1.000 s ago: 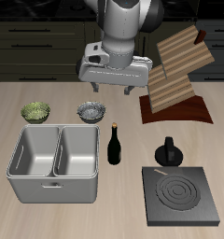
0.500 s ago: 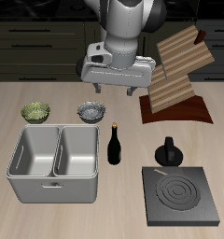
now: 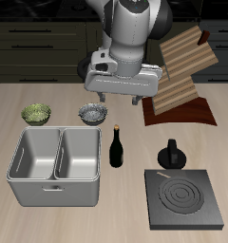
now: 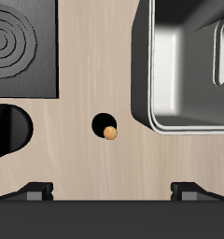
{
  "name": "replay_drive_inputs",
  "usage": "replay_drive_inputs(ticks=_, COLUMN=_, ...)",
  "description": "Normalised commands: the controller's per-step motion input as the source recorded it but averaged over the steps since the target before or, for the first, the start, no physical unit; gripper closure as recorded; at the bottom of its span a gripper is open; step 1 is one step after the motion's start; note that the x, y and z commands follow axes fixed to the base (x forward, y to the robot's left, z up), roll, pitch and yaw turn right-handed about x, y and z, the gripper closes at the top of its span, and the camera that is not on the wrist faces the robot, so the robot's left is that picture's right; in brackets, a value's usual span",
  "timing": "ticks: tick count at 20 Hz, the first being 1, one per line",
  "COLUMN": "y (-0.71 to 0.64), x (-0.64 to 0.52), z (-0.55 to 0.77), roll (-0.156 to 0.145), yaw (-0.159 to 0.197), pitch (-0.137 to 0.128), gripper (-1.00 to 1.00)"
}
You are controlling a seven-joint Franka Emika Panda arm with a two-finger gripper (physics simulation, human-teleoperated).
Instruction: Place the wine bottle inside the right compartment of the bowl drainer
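Observation:
The wine bottle (image 3: 116, 147) stands upright on the table, dark with a reddish-brown cap, right beside the bowl drainer (image 3: 53, 189). In the wrist view the wine bottle (image 4: 106, 127) shows from above, close to the bowl drainer's rim (image 4: 140, 65). The right compartment (image 3: 78, 157) is the well nearest the bottle and holds nothing; the wrist view also shows the right compartment (image 4: 184, 70). My gripper (image 3: 116, 98) hangs open above the table, behind and well above the bottle, holding nothing. The wrist view shows the gripper (image 4: 112, 191) with its fingertips (image 4: 35, 191) spread wide.
Two small bowls (image 3: 36, 114) (image 3: 93, 115) sit behind the drainer. A black stove plate (image 3: 182, 197) lies near the front edge, with a black round-knobbed piece (image 3: 171, 154) behind it. A wooden rack (image 3: 178, 81) stands farther back, beside my arm.
My gripper has come lower and a little toward the table's front, nearer to the spot above the bottle. The bottle and drainer have not moved.

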Motion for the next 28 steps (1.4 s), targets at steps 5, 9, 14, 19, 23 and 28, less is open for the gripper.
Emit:
replay_drive_inputs(ticks=5, y=0.06, x=0.22, z=-0.06, roll=0.006, yaw=-0.016, pitch=0.01, gripper=-1.0)
replay_drive_inputs(ticks=9, y=0.09, x=0.12, z=-0.15, roll=0.024, yaw=-0.048, pitch=0.02, gripper=-1.0)
replay_drive_inputs(ticks=14, y=0.18, x=-0.02, z=-0.2, roll=0.073, yaw=0.015, pitch=-0.011, gripper=-1.0)
replay_drive_inputs(ticks=19, y=0.0, x=0.03, z=-0.13, roll=0.008, yaw=-0.006, pitch=-0.002, gripper=-1.0)
replay_drive_inputs(ticks=23, y=-0.03, x=0.0, z=-0.17, roll=0.007, yaw=-0.006, pitch=-0.002, gripper=-1.0)
replay_drive_inputs(ticks=28, y=-0.03, x=0.01, z=-0.15, roll=0.001, yaw=-0.002, pitch=-0.001, gripper=-1.0)
